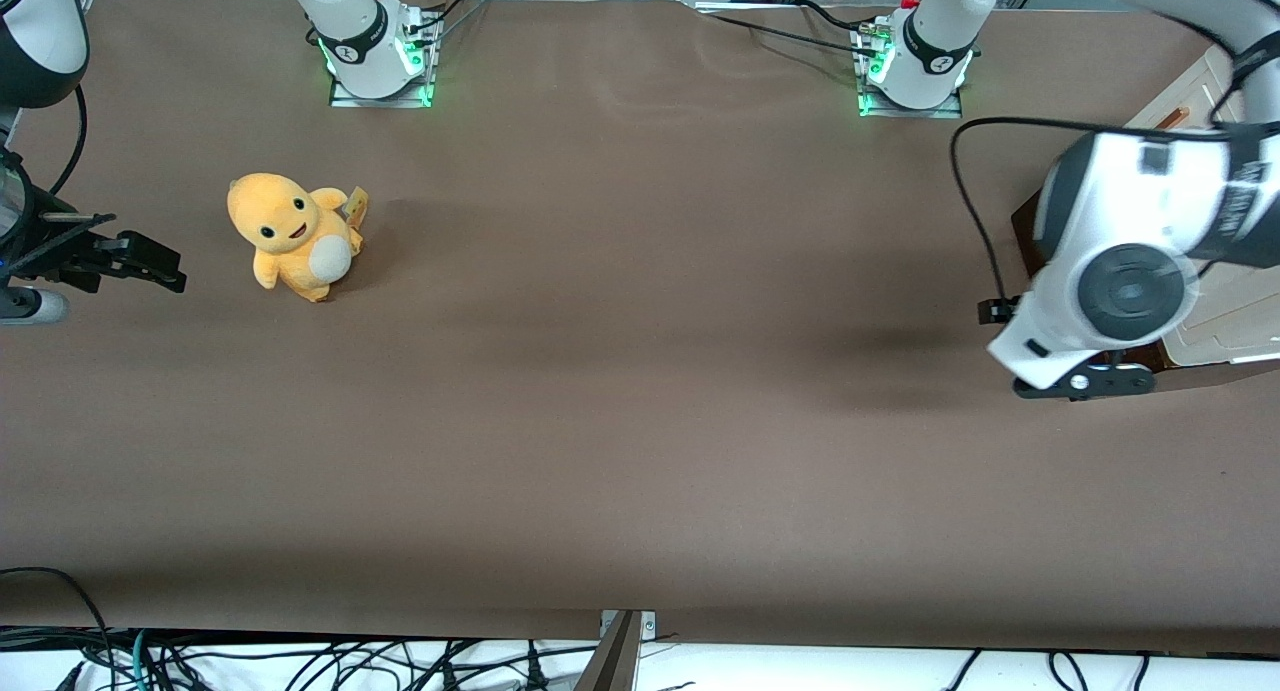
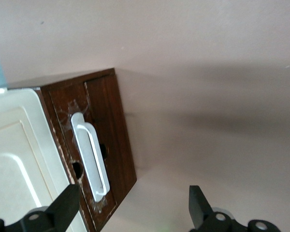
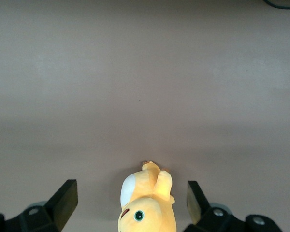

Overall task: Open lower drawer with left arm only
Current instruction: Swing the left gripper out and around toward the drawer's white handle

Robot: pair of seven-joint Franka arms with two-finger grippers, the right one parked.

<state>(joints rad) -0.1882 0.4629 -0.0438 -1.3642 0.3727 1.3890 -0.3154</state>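
The lower drawer (image 2: 113,140) is a dark brown wooden front carrying a white bar handle (image 2: 90,154), and it sits flush in the cabinet. My left arm's gripper (image 2: 133,205) hovers open just in front of that drawer, with one black finger (image 2: 67,205) over the cabinet edge beside the handle and the other finger (image 2: 198,205) over bare table. Nothing is between the fingers. In the front view the left arm (image 1: 1120,271) covers most of the drawer; a dark brown corner (image 1: 1025,229) shows beside it, and the gripper (image 1: 1085,381) hangs low under the wrist.
A cream-white cabinet panel (image 2: 14,159) adjoins the drawer and also shows in the front view as the cabinet (image 1: 1235,316). A yellow plush toy (image 1: 293,233) sits toward the parked arm's end of the table. A black cable (image 1: 975,201) loops beside the working arm.
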